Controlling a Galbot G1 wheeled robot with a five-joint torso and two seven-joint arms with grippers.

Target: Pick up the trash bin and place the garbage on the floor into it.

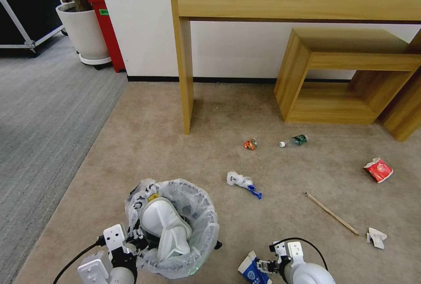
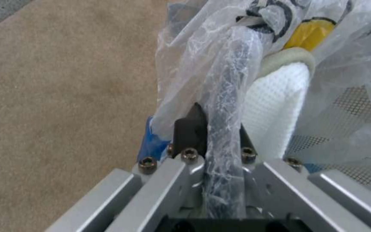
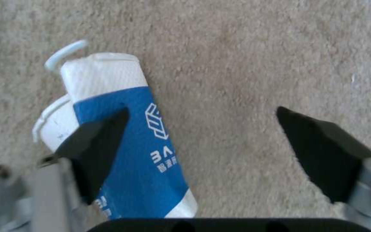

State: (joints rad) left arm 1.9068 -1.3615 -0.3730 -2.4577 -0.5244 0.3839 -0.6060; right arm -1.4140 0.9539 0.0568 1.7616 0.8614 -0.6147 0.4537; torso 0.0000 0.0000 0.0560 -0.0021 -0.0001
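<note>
One wrapper (image 3: 129,145) is lying beside your right hand (image 3: 203,151), spread wide, so be centring it while your left hand (image 2: 220,135) is clamping the trash bin (image 1: 206,231) rim.

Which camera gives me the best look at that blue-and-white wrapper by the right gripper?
The right wrist view: the blue-and-white wrapper lies large on the carpet, beside one finger of the open right gripper. The head view catches its edge at the frame bottom.

The round dark trash bin (image 1: 175,231) is lined with crinkly, glossy translucent plastic; the short-pile beige floor (image 1: 184,152) looks matt; black fingers (image 3: 95,145) are mounted on brushed metal.
</note>
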